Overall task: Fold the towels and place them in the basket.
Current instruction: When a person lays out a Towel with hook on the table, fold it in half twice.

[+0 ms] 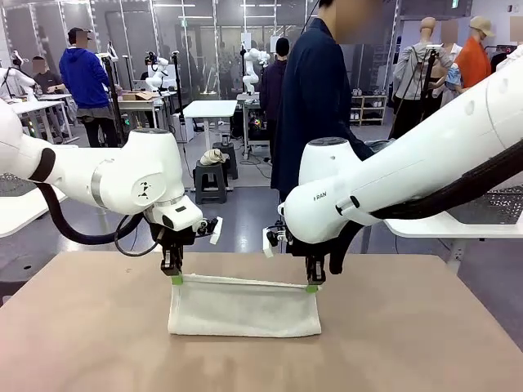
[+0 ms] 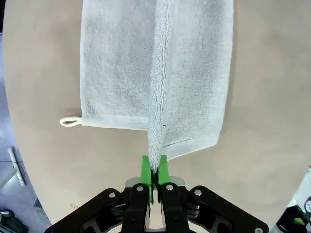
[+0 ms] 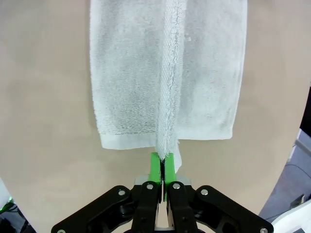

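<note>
Left gripper (image 1: 172, 278) pinched tight on left top corner of towel (image 1: 245, 309). Cream towel sits at middle of table (image 1: 73, 343), top edge raised, rest lying on surface. Right gripper (image 1: 311, 285) clamped on right top corner. Towel judged light, soft, floppy, not slippery: best held at hem corners. Left wrist view adds corner loop (image 2: 70, 122) flat on table; front view adds slight sag of edge between grips

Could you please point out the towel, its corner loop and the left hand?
towel (image 1: 245, 309): front view, middle of near face.
corner loop (image 2: 76, 121): left wrist view, cord near its base.
left hand (image 2: 154, 166): left wrist view, between fingertips.
</note>
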Motion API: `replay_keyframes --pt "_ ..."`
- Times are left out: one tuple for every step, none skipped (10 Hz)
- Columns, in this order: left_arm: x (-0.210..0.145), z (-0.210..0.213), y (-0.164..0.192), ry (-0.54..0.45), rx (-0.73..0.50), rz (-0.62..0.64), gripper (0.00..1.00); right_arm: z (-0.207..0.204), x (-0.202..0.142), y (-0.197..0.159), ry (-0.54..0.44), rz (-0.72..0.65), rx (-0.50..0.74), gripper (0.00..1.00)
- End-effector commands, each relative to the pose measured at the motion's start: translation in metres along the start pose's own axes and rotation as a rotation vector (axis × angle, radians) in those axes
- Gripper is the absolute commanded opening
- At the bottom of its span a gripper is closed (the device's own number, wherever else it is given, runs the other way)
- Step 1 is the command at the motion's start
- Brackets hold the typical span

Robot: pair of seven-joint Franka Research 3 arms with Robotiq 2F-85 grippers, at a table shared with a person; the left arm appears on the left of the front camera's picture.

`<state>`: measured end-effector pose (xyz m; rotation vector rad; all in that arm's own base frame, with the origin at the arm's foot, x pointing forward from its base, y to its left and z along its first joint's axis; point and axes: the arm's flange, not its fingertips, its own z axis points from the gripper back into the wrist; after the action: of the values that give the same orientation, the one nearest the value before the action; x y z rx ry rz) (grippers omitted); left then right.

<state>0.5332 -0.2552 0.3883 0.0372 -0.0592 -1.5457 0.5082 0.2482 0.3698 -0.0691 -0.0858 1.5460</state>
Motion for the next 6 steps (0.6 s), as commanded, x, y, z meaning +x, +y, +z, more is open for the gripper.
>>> replay_keyframes --pt "-0.0040 -0.0011 0.0050 0.012 0.015 -0.008 0.06 -0.0025 -0.0020 -0.0084 0.027 0.021 -0.047 0.04" --pt "0.0000 0.0000 0.0000 0.000 0.000 0.000 0.06 0.0000 0.0000 0.0000 0.000 0.000 0.000 0.04" --pt "0.0000 0.0000 0.0000 0.000 0.000 0.000 0.06 0.0000 0.0000 0.0000 0.000 0.000 0.000 0.04" --pt "0.0000 0.0000 0.0000 0.000 0.000 0.000 0.06 0.0000 0.0000 0.0000 0.000 0.000 0.000 0.04" --pt "0.0021 -0.0017 -0.0007 -0.003 -0.003 -0.002 0.06 -0.0011 0.0029 -0.0021 0.000 0.012 -0.012 0.04" --pt "0.0024 -0.0049 0.0075 -0.023 0.001 -0.024 0.06 -0.0019 0.0008 -0.0043 -0.013 -0.013 -0.007 0.04"
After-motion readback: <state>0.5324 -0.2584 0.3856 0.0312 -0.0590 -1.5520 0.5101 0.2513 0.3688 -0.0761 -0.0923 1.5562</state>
